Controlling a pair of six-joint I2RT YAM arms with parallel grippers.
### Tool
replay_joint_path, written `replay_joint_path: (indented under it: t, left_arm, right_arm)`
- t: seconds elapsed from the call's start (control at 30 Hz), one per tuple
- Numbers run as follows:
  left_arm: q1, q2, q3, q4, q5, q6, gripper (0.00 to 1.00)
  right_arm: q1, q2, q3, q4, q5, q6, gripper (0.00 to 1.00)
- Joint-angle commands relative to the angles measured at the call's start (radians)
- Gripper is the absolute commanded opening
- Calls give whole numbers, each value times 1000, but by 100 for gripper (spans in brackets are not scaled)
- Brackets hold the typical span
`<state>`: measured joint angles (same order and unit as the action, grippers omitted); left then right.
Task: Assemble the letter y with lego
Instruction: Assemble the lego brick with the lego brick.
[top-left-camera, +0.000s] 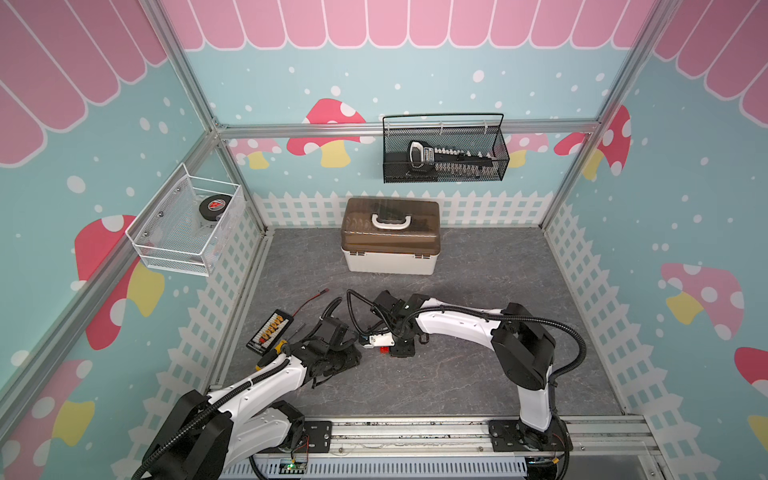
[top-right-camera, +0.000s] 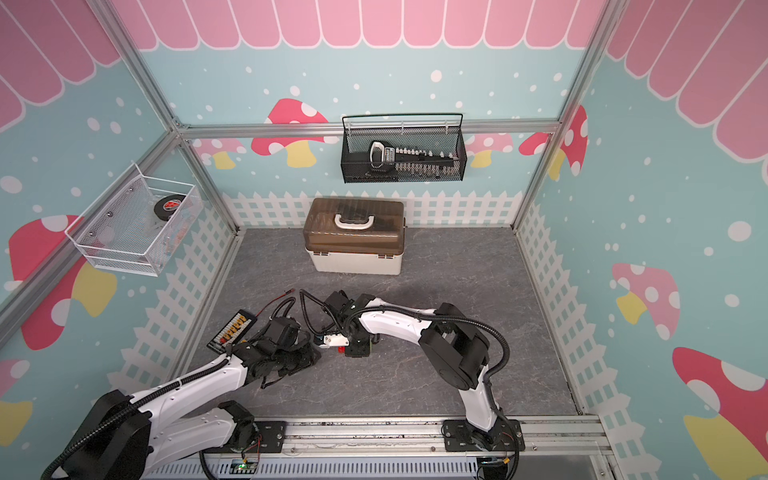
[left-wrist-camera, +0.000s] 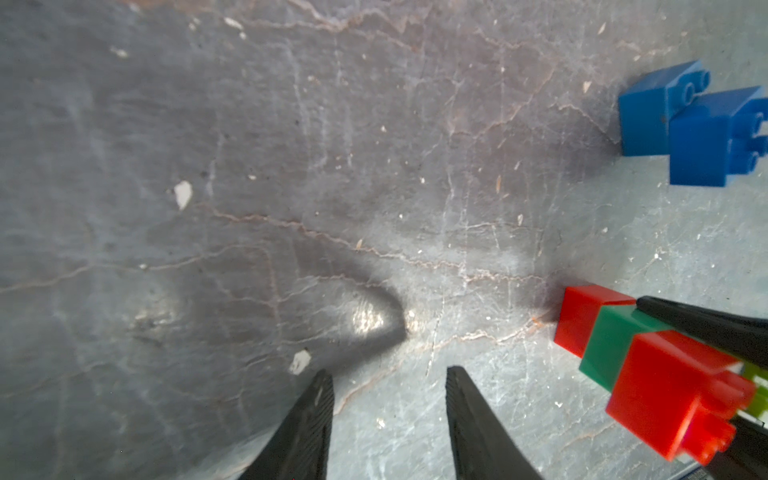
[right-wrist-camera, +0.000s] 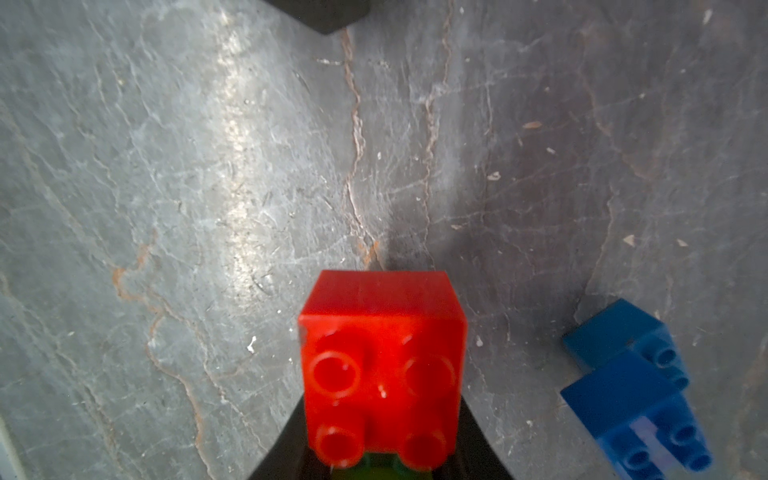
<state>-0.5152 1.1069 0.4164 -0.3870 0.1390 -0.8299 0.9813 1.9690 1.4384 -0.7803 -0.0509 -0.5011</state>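
**Stem stage of the letter y.** We are viewing the right claw (right-wrist-camera: 382, 451), which is clamping a partial assembly (left-wrist-camera: 648, 374). This assembly consists of a green bar (left-wrist-camera: 611, 345) with one red brick (left-wrist-camera: 673, 395) on its studded face, a lime brick (left-wrist-camera: 760, 399) half hidden behind that, and a second red brick (left-wrist-camera: 588, 320) underneath. The lower red brick appears to be touching the worktop (top-left-camera: 457, 374).

In both top views the assembly is showing only as a spot of red beside the claw. It is sitting about midway between the worktop's side edges, nearer the edge where the arms are mounted than the back edge.

The left claw (left-wrist-camera: 390, 374) is hovering just beside the assembly, jaws partly apart and gripping nothing. The blue bricks (left-wrist-camera: 690, 141) are standing upright near the assembly, touching each other. We cannot tell whether they are joined, and the arms are hiding them in the top views.

We judge that the fork is built and the stem is in hand. The next move calls for the empty claw to grip a blue brick squarely and bring its studs toward the underside of the lower red brick. The pressing then has to be done without the clamped assembly twisting.
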Motion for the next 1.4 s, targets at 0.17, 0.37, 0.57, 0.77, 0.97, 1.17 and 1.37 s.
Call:
replay_joint_path:
  t: [0.17,0.37,0.57,0.77,0.97,1.17,1.37]
  left_arm:
    - [12,19,-25,-3,1,4,46]
    - [15,16,-28,0,0,6,46]
    - [18,16,-28,0,4,8,46]
    - [24,16,-25,-1,7,11,46]
    - [25,14,-27,-4,7,7,46]
    - [25,11,-27,-5,5,8,46]
    - [25,7,-31,-7,9,7,46]
  right_arm:
    - [16,76,8,-45,-20,-18,34]
    - [17,99,13,-49,-42,-11,33]
    - [19,121,9,-53,-29,1,33]
    - [20,116,21,-52,-30,23,33]
    - [13,75,31,-52,-42,45,33]
    - [12,68,40,-56,-37,68,38]
    - [7,52,54,-46,-41,86,44]
